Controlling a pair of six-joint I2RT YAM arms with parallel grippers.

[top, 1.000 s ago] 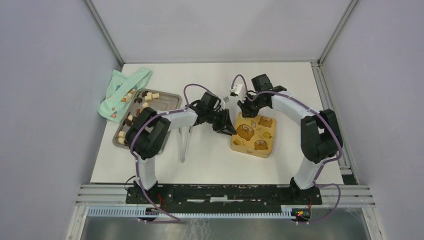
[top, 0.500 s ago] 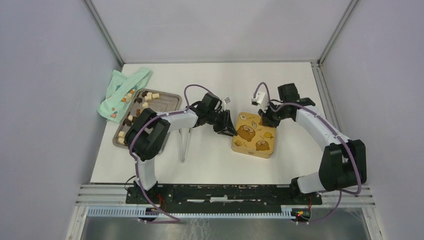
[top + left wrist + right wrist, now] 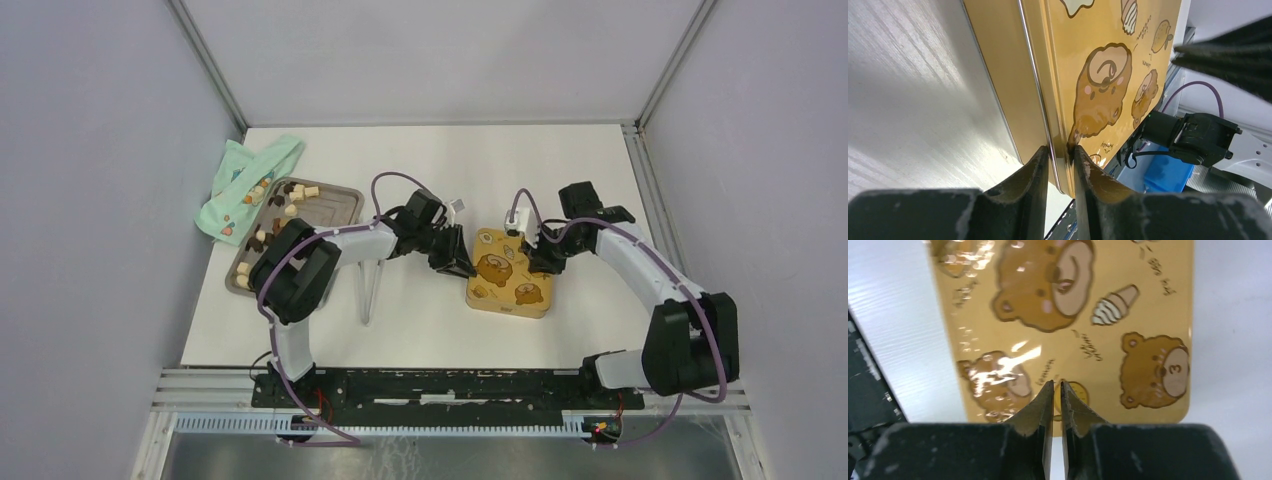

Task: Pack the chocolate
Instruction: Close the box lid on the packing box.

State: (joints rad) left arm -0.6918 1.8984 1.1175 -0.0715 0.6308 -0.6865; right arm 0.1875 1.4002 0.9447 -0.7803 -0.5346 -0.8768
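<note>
The chocolate [image 3: 268, 222], small dark, brown and cream chunks, lies in a metal tray [image 3: 336, 205] at the left. The gold tin [image 3: 510, 273] with bear pictures on its closed lid sits mid-table. My left gripper [image 3: 455, 262] is at the tin's left edge. In the left wrist view it [image 3: 1062, 149] is shut on the rim of the tin [image 3: 1098, 60]. My right gripper [image 3: 541, 262] hovers over the tin's right side. In the right wrist view it [image 3: 1057, 383] is shut with nothing in it, above the lid [image 3: 1068, 315].
Long metal tweezers [image 3: 368, 285] lie on the white table between the tray and the tin. A mint-green bag [image 3: 245, 185] rests at the far left beside the tray. Metal frame posts stand at the back corners.
My right arm swung from the tin's far left corner around to its right side and is now over the lid. The tin shifted slightly nearer. The left gripper kept its hold.
</note>
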